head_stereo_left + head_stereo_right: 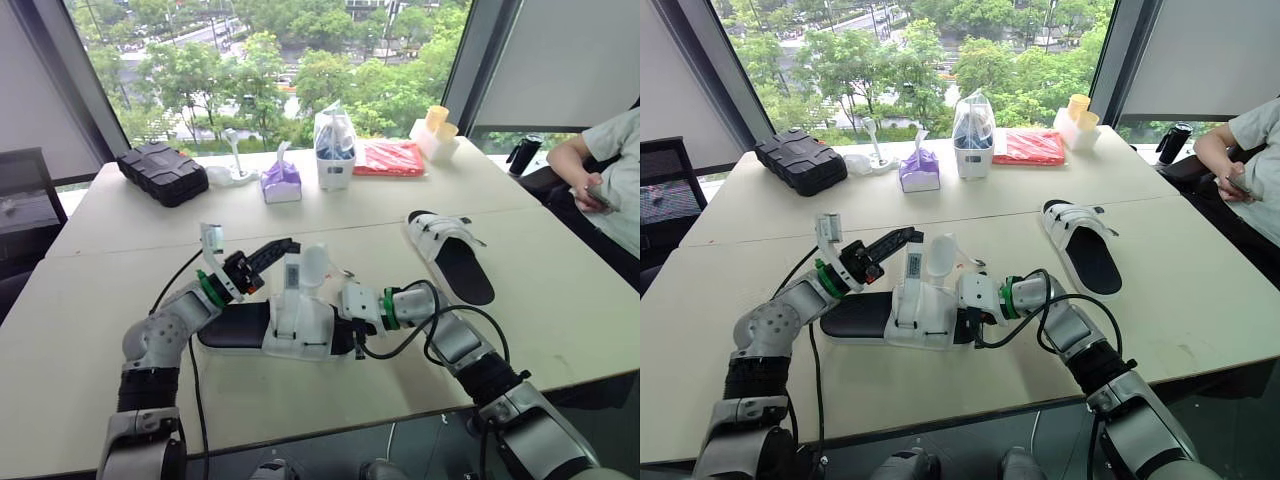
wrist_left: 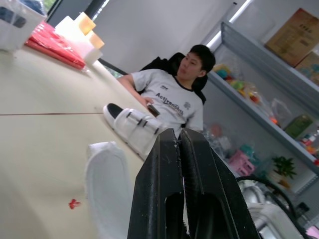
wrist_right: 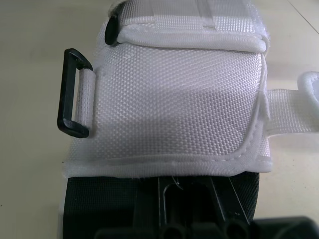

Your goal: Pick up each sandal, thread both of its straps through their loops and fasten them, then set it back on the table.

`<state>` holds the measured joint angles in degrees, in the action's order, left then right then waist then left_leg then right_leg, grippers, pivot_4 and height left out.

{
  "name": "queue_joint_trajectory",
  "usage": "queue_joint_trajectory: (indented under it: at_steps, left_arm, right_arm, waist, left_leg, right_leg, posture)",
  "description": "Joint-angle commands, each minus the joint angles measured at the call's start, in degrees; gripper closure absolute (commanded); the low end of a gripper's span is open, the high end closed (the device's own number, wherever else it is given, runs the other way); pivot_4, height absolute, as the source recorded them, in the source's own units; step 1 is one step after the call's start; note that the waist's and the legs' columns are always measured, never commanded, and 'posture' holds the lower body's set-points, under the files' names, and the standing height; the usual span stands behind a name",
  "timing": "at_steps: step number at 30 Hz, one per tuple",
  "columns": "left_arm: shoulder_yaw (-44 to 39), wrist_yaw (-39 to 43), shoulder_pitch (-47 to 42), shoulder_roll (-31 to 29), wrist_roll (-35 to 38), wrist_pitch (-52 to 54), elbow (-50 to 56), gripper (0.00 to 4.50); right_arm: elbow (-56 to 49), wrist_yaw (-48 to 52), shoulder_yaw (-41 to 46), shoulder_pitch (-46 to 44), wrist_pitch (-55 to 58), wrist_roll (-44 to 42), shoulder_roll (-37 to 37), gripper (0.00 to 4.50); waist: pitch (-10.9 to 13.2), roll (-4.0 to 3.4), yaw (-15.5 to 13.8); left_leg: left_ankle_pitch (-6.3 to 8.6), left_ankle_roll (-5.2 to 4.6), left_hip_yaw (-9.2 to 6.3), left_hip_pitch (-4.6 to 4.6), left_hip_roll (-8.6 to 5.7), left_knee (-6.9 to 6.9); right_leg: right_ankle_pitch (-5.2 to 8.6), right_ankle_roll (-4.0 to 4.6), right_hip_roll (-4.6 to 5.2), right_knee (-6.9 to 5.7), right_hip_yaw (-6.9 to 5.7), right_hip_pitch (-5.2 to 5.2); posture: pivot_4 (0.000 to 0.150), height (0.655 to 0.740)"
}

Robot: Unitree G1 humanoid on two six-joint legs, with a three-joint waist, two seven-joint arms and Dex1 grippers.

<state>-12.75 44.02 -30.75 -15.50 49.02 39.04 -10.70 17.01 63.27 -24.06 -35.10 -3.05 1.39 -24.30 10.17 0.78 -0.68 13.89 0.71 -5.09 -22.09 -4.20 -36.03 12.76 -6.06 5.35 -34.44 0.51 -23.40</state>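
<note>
While kept flat on the table [image 1: 80, 310] closest in, between the two arms: the near sandal [image 1: 255, 328], black sole down, white upper gaping. Butted against its end on the robot's right, the right hand [image 1: 348, 318], apparently to stop any sliding during the strap work; not clamped on the sole, merely resting there. Seen close from that wrist, the woven white flap [image 3: 174, 104] with its black loop [image 3: 72, 94] empty, nothing threaded through. Just over the sandal, the left hand [image 1: 284, 248], clenched tight with the top end of the upright strap [image 1: 291, 275] in its pinch. Stood up that way probably for feeding toward the loop. Judged stage: threading barely begun on this sandal, neither strap fastened. Next likely needed: feeding the strap end through the loop, keeping the other end braced. Farther out toward the right side, the second sandal [image 1: 452, 255], flat on the table, well apart from both hands, straps apparently lying across its upper. At the far edge, a black case [image 1: 163, 172], a tissue pack [image 1: 281, 180], a white bag [image 1: 335, 148], a red packet [image 1: 388, 157], and beyond the table's corner a seated person [image 1: 600, 170].
</note>
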Motion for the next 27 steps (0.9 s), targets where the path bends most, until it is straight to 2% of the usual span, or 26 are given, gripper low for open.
queue_joint_trajectory:
  at_steps: [1, 10, 18, 27]
  left_arm:
    - [-0.2, -0.2, -2.6, 0.5, -1.9, -2.8, -1.1, 4.43]
    - [-2.1, -3.6, -4.3, 0.3, -1.8, -1.9, -1.9, 4.43]
    - [-1.7, -4.9, -1.5, 0.5, -2.1, -1.8, 0.7, 4.43]
    - [0.6, -2.1, 1.0, -1.5, -9.4, -6.0, -6.5, 4.43]
  right_arm:
    - [2.3, 1.0, -2.1, 2.4, 2.2, 3.0, -1.6, 4.5]
    - [2.3, 0.9, -2.1, 2.5, 2.3, 3.1, -1.7, 4.5]
    - [2.4, 0.9, -2.1, 2.5, 2.2, 3.2, -1.7, 4.5]
    - [2.5, 0.9, -2.2, 2.4, 2.1, 3.3, -1.6, 4.5]
  waist:
    - [0.0, 0.0, 0.0]
    - [0.0, 0.0, 0.0]
    - [0.0, 0.0, 0.0]
    - [0.0, 0.0, 0.0]
  left_leg:
    - [0.0, 0.0, 0.0, -0.01, 0.0, 0.0]
    - [0.0, 0.0, -0.01, -0.01, 0.0, -0.02]
    - [0.0, 0.0, 0.0, -0.01, 0.0, -0.02]
    - [0.0, 0.0, 0.01, 0.0, 0.0, -0.02]
  right_leg:
    - [0.0, 0.0, 0.0, 0.0, 0.0, -0.01]
    - [-0.01, -0.02, 0.0, 0.0, 0.0, 0.0]
    - [-0.03, -0.05, 0.0, 0.0, 0.0, 0.0]
    - [-0.03, -0.05, -0.01, 0.0, 0.0, 0.0]
  posture:
    - [0.15, 0.74]
    - [0.15, 0.74]
    - [0.15, 0.74]
    - [0.15, 0.74]
